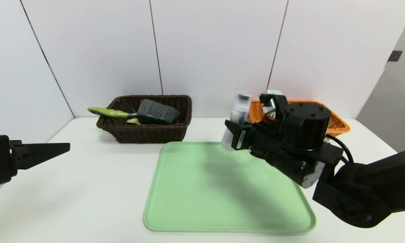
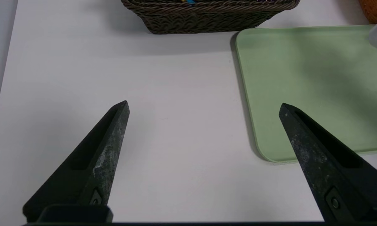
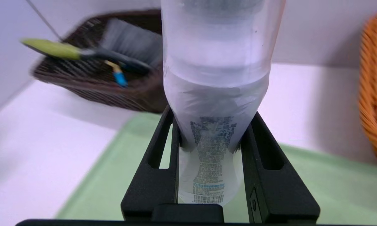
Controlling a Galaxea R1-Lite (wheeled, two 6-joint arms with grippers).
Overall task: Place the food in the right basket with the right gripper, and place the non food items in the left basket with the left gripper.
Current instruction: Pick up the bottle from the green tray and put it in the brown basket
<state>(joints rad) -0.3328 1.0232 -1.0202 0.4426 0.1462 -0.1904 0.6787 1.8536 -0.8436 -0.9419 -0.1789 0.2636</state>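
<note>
A small waisted white bottle (image 1: 237,113) (image 3: 215,78) hangs tilted above the far right corner of the green tray, with my right gripper (image 1: 235,135) (image 3: 212,119) shut on its narrow waist. My left gripper (image 1: 66,147) (image 2: 204,105) hovers open and empty over the table's left side, apart from everything. The dark brown left basket (image 1: 145,133) (image 3: 81,91) at the back holds the grey-bristled brush (image 1: 156,111) (image 3: 128,40) and the yellow spoon (image 1: 134,120) with its blue handle (image 3: 121,78). The orange right basket (image 1: 340,123) (image 3: 375,103) stands behind my right arm. Some of the food shows in that basket, partly hidden by the arm.
A light green tray (image 1: 222,189) (image 2: 301,78) lies flat at the table's middle with nothing on it. My right arm blocks most of the orange basket's inside. White wall panels stand close behind both baskets.
</note>
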